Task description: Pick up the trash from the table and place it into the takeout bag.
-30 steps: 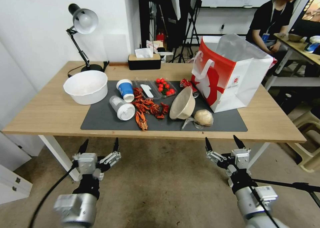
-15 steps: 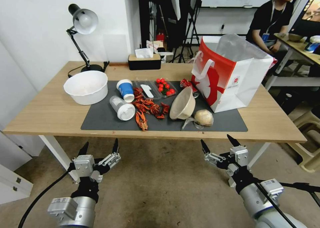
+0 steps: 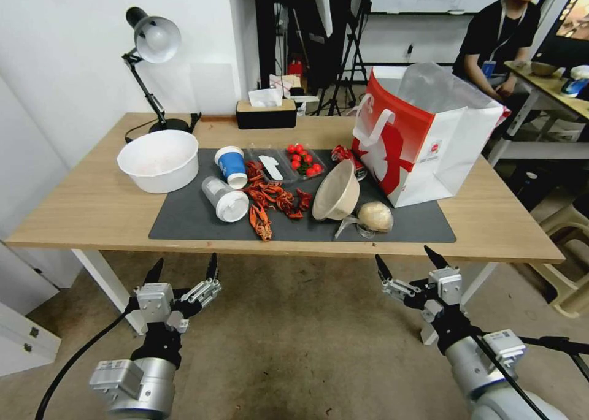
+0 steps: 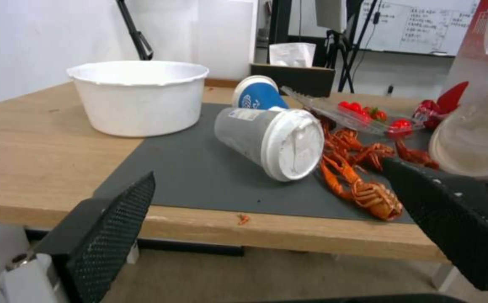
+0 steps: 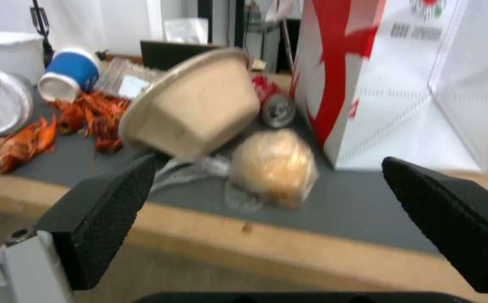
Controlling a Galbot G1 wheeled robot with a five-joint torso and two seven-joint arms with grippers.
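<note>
Both grippers are hovering just in front of the surface's (image 3: pixel 92 205) near edge, left gripper (image 3: pixel 182 268) and right gripper (image 3: pixel 410 261) spread wide, holding nothing. The red drink can (image 3: pixel 343 155) is lying half hidden between the beige paper bowl (image 3: pixel 336 192) and the takeout bag (image 3: pixel 429 144).

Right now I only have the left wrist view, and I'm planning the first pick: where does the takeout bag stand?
Observer: The takeout bag stands upright at the right end of the dark mat, mouth open.
Operator: Is anything lying near it?
Observer: A wrapped beige lump lies on the mat by the bag's near corner, beside the tipped paper bowl.
Operator: Where's the right arm?
Observer: The right gripper is just in front of the table's front edge, jaws open, facing that lump.
</note>
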